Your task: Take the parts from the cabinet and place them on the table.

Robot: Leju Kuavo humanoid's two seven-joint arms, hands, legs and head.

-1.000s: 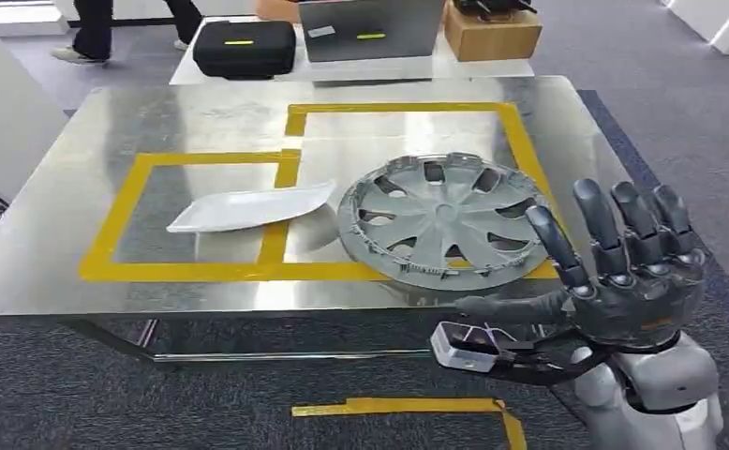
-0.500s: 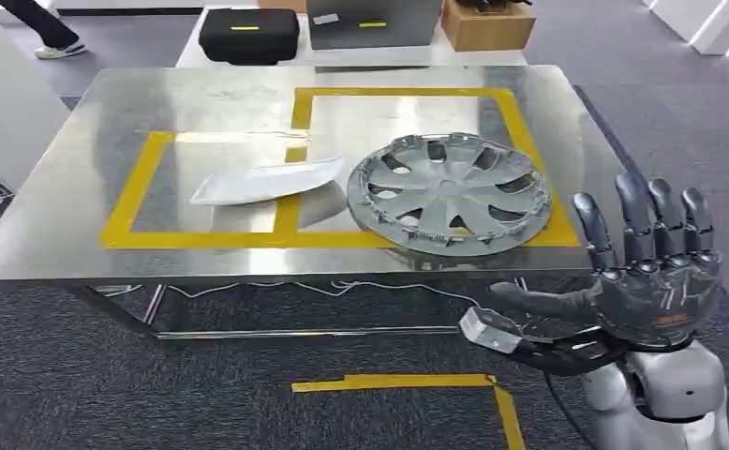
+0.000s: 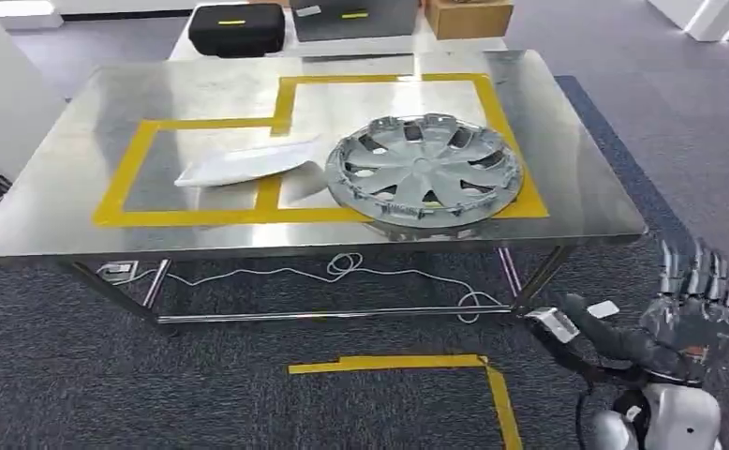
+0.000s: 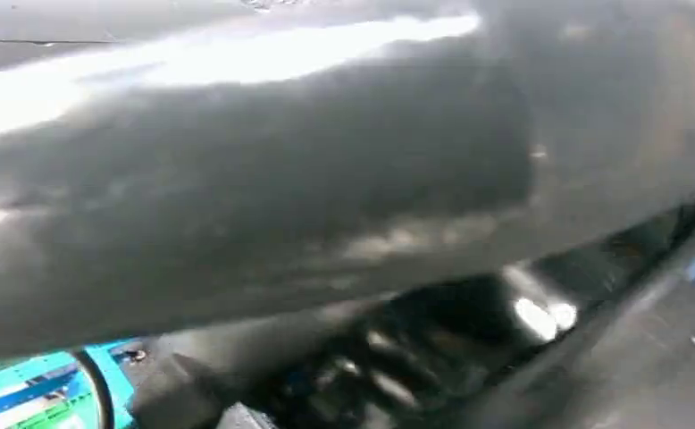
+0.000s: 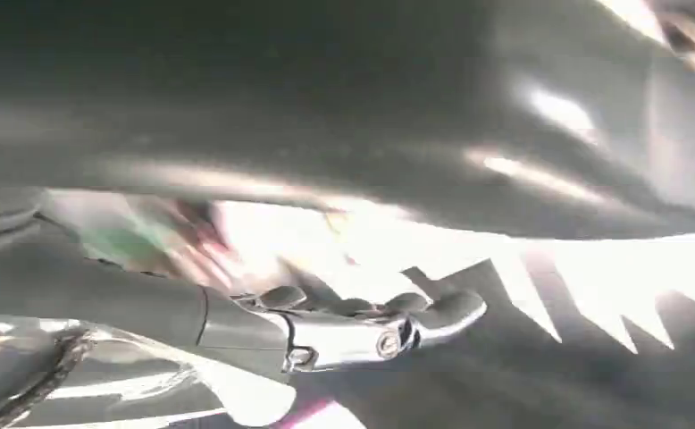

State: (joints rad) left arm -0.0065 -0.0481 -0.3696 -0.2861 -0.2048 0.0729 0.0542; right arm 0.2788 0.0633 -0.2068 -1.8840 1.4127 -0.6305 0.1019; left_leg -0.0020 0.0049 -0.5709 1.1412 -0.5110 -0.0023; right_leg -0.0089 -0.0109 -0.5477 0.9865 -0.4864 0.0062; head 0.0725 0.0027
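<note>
The right hand (image 3: 693, 314) is low at the right side of the head view, off the near right corner of the steel surface (image 3: 80, 187) and over the dark grey carpet (image 3: 155, 394). Its silver forearm rises from below, the back of the hand faces the camera, the fingers (image 3: 707, 277) point upward and stand apart, and the thumb (image 3: 576, 328) reaches out to the left; it holds nothing. The grey wheel cover (image 3: 424, 171) lies flat on the surface inside the right-hand rectangle of yellow tape (image 3: 187, 216), its near edge over the tape line. The white moulded part (image 3: 245, 160) lies to its left, across the tape strip that divides the two rectangles, close to the wheel cover but apart from it. A white cable (image 3: 342, 270) trails on the carpet under the surface, and a yellow tape corner (image 3: 408, 364) marks the floor nearer the robot. Beyond the far edge sit a black case (image 3: 237, 28) and a brown box (image 3: 466, 17). Both wrist views are blurred, and whether the left hand's fingers are open or closed cannot be told.
</note>
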